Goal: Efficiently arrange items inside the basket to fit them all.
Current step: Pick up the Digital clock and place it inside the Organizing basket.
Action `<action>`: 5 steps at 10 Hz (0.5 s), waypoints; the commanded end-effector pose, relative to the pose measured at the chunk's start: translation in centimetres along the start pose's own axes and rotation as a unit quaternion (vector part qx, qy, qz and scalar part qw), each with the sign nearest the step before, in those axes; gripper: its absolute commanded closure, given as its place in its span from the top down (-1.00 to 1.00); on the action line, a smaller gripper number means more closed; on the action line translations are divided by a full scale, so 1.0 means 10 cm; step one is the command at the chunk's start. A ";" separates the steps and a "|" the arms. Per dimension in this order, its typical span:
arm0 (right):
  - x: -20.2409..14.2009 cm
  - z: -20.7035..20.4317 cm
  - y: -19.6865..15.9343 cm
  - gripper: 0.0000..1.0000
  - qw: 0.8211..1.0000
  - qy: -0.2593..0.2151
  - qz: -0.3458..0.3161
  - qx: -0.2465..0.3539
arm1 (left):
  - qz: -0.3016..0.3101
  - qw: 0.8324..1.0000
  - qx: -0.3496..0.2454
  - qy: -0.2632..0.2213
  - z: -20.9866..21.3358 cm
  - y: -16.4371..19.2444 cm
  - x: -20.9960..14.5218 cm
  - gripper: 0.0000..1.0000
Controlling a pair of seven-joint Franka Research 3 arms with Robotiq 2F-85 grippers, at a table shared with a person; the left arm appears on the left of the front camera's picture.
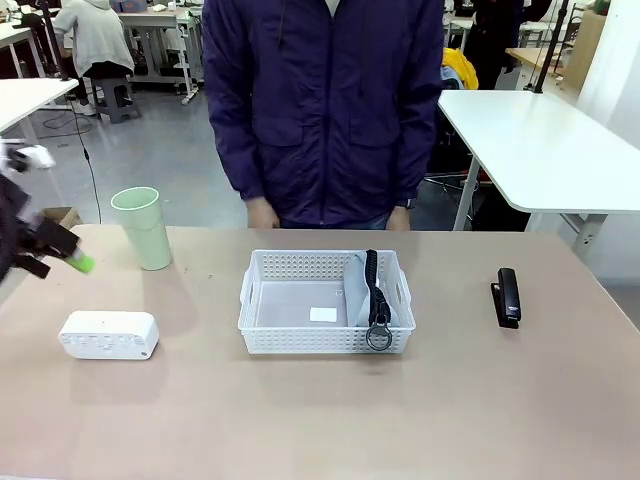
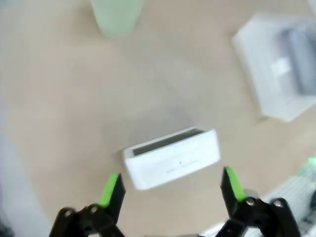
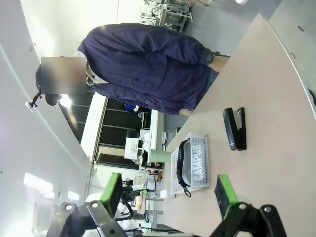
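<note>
left jaws spread, empty, above the box [image 2: 172, 157] on the counter [image 1: 320, 420]. right jaws spread, empty. pouch [image 1: 375, 295] in the basket's [image 1: 300, 264] right end; cup [image 1: 142, 228] and stapler [image 1: 508, 296] outside it.

the right gripper [image 3: 169, 191], jaws wide, faces the basket [image 3: 198, 143] holding the grey pouch [image 3: 188, 166], stapler [image 3: 234, 129] nearby.

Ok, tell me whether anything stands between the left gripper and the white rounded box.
Nothing visible does: the left gripper hangs open directly before the white rounded box, and the pale green cup stands well beyond it.
</note>
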State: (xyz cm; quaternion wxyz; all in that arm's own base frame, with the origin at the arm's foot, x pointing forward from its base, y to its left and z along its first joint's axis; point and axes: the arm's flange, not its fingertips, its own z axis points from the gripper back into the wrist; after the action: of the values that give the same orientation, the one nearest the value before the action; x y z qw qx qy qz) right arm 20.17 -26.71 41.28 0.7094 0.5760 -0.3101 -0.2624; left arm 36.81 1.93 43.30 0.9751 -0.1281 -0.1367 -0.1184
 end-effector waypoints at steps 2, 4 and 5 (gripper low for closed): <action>0.01 0.01 0.01 1.00 1.000 -0.003 0.009 0.007 | -0.042 0.981 0.125 0.139 -0.40 -0.14 0.12 1.00; 0.01 0.01 0.01 1.00 1.000 -0.003 0.009 0.007 | -0.054 0.986 0.091 0.131 -0.44 -0.22 0.09 1.00; 0.01 0.01 0.01 1.00 1.000 -0.003 0.009 0.007 | -0.055 0.988 0.083 0.120 -0.46 -0.24 0.09 1.00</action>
State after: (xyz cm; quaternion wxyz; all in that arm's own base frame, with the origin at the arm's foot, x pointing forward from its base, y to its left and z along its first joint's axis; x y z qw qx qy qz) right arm 20.12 -26.74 41.28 0.7091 0.5760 -0.3102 -0.2630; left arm 38.05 -2.15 38.83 0.9842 -0.0007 -0.0225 -0.1756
